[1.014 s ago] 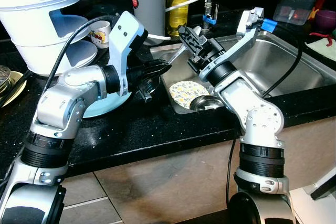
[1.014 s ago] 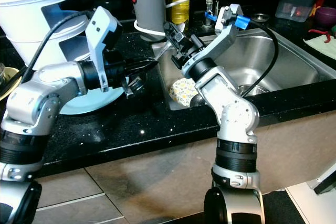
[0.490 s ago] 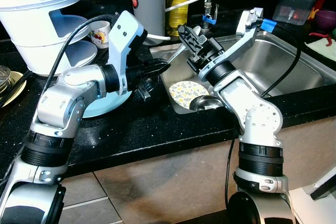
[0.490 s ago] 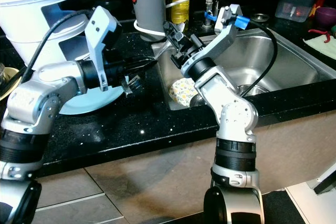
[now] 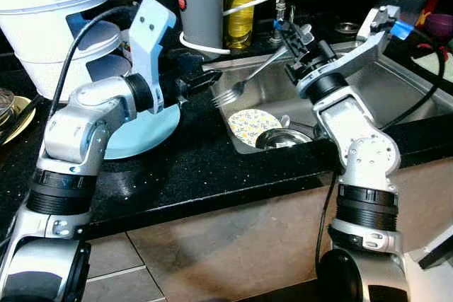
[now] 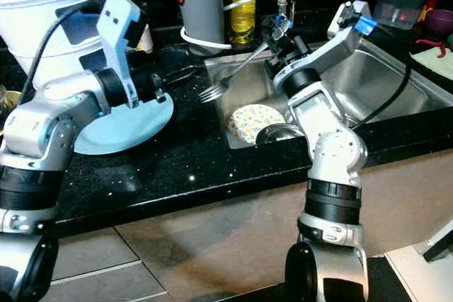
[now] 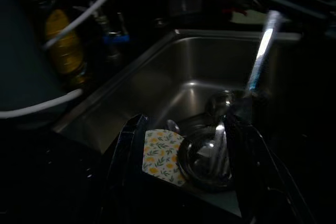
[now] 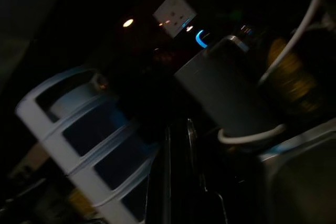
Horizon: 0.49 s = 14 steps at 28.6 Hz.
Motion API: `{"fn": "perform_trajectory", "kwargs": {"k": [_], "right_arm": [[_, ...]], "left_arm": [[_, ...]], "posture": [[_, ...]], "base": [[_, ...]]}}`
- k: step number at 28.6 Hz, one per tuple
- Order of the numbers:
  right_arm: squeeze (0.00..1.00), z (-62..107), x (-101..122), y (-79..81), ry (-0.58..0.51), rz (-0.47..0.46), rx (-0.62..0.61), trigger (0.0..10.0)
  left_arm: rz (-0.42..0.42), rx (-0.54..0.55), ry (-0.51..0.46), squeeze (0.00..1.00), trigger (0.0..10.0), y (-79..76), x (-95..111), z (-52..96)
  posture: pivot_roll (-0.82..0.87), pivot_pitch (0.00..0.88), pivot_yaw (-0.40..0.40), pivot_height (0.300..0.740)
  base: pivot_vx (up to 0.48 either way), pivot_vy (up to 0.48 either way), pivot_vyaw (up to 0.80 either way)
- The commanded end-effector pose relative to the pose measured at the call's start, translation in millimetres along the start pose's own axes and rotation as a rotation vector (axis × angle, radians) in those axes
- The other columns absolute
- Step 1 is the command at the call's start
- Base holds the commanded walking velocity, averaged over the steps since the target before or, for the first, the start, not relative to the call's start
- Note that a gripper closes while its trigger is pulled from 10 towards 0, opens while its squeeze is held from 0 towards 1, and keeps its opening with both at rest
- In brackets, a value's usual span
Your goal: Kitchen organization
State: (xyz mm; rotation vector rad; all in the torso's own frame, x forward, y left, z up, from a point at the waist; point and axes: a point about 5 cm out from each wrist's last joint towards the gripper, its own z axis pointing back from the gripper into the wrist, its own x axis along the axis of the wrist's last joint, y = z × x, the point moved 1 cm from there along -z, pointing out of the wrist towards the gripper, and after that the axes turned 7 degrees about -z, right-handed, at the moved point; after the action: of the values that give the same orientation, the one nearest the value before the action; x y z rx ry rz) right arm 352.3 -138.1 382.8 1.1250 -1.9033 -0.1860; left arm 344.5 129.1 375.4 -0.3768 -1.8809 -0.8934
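- Our right gripper (image 5: 299, 39) clamps a shiny metal fork (image 5: 244, 84), tines over the steel sink (image 5: 396, 83) edge.
- Our left gripper (image 5: 202, 80), fingers slightly parted, hovers above the round pale-blue plate (image 5: 138, 136) on the speckled black counter (image 5: 198, 167).

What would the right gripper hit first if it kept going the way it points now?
The right gripper holds a fork that points toward the left gripper. The tines would probably meet those fingers first, though depth is unclear.
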Motion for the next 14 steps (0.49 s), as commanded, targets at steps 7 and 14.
{"fn": "perform_trajectory", "kwargs": {"k": [7,14], "right_arm": [[0.00,-4.5,2,6.0,-0.027,0.308,0.030,0.0],[0.00,-1.1,-10,8.9,-0.016,0.552,0.093,0.0]], "left_arm": [[-0.005,0.037,-0.035,0.00,10.0,4.8,2,2.8],[-0.038,-0.060,0.015,0.00,10.0,-17.1,-9,0.6]], "posture": [[0.02,0.169,0.050,0.740],[0.02,0.173,0.045,0.740]], "base": [[0.000,0.000,0.00],[0.000,0.000,0.00]]}}
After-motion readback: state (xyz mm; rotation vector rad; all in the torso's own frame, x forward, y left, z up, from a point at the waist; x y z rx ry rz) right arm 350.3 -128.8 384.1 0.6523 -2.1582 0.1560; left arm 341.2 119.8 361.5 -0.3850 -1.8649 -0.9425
